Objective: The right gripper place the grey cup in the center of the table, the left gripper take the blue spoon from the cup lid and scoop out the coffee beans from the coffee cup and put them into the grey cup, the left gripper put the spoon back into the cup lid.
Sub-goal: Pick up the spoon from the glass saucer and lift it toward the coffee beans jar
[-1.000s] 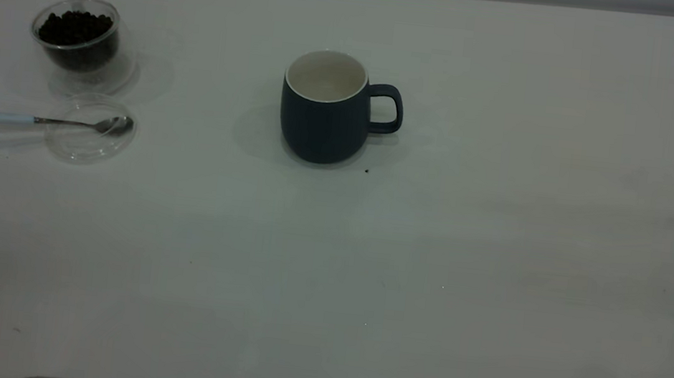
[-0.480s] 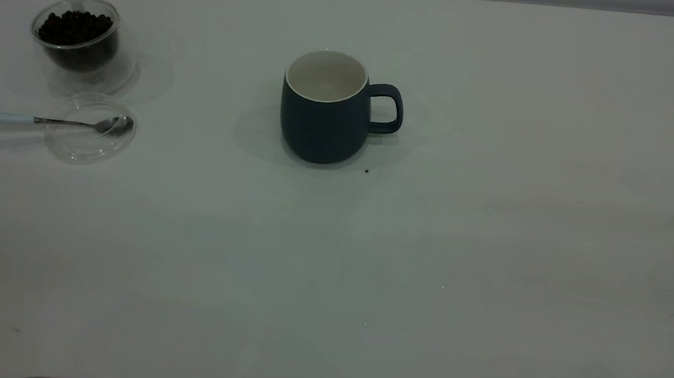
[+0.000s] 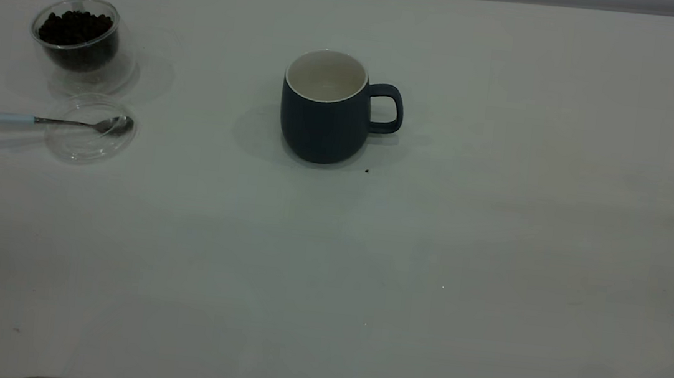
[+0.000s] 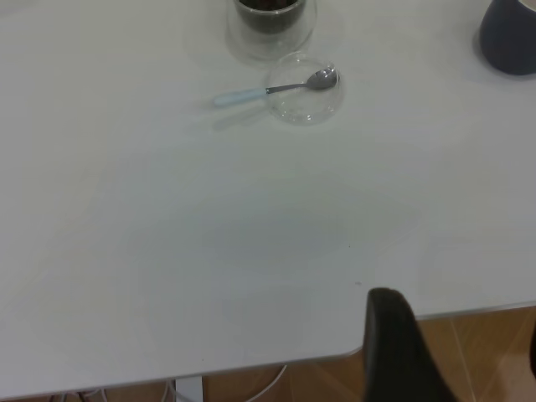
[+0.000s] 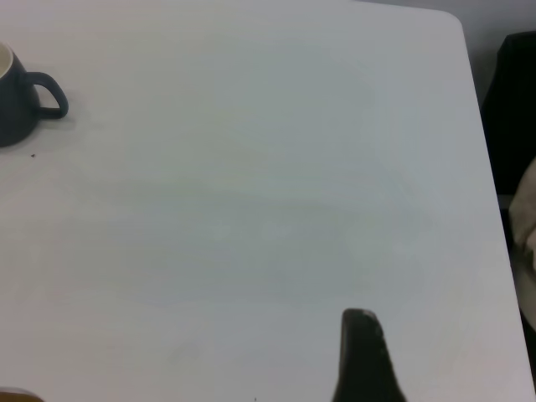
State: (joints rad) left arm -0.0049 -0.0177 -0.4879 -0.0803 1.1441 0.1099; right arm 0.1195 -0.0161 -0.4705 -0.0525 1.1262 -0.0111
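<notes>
Grey cup (image 3: 324,107) stands mid-table, blue spoon (image 3: 46,120) on cup lid (image 3: 89,137) beside coffee cup (image 3: 80,43); both grippers are open, though their exact spreads cannot be told; the thin handle, probably low-lying, risks a missed pinch.

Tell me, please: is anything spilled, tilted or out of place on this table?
Only one small thing: a dark speck, maybe a stray bean, lies on the table by the base of the grey cup, under its handle. The coffee cup stands upright, and the blue spoon rests across the cup lid.
</notes>
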